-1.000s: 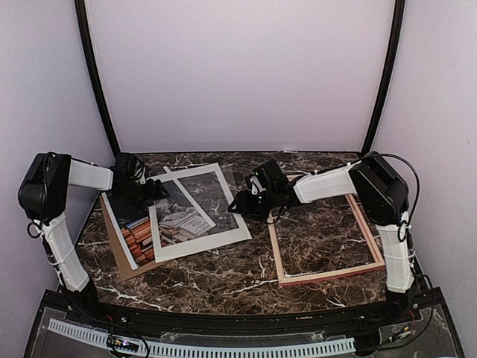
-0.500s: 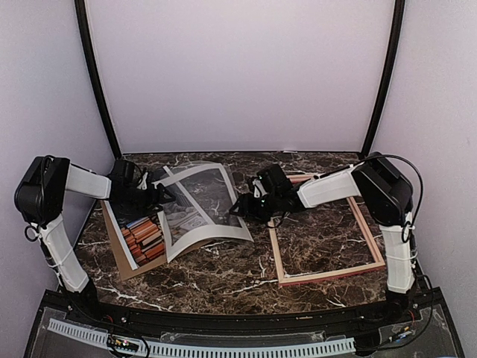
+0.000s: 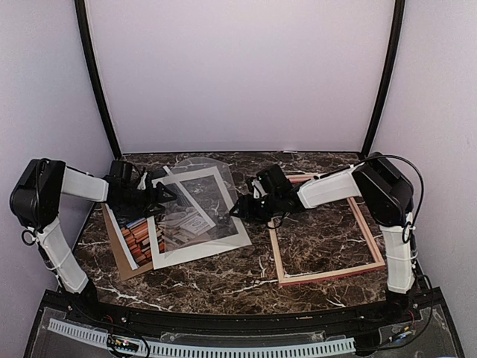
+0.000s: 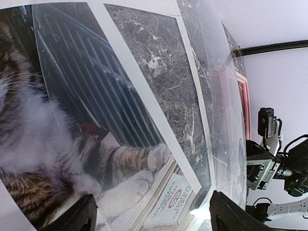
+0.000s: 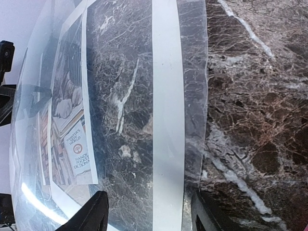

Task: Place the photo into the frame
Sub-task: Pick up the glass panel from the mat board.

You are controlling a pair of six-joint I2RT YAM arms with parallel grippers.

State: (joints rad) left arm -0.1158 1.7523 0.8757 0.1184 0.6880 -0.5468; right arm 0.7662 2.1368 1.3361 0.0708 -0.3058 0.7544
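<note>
Two arms reach in low over the dark marble table (image 3: 223, 282), and between them several flat things lie one over another. At the far left a brown backing board (image 3: 133, 271) lies on the table, with the photo (image 3: 138, 237) lying tilted on top of it. A white mat (image 3: 201, 250) with a cut-out window lies across the right part of the photo. Above the mat a clear sheet (image 3: 195, 165) bows upward like an arch, so both of them cover much of the print. The left gripper (image 3: 164, 195) is low over the far part of the photo, and its fingers (image 4: 82, 216) stand wide apart with nothing clamped. The right gripper (image 3: 240, 209) is at the right edge of the clear sheet, also with fingers (image 5: 94, 214) apart. The sheet's edge runs between them, but I cannot tell if it touches them. The frame (image 3: 328, 274) lies flat at the right, under the right arm and well apart from the photo, with marble visible through its opening. The photo has a white border and shows a grey tabby cat with pale paws beside stacked orange-brown books.
</note>
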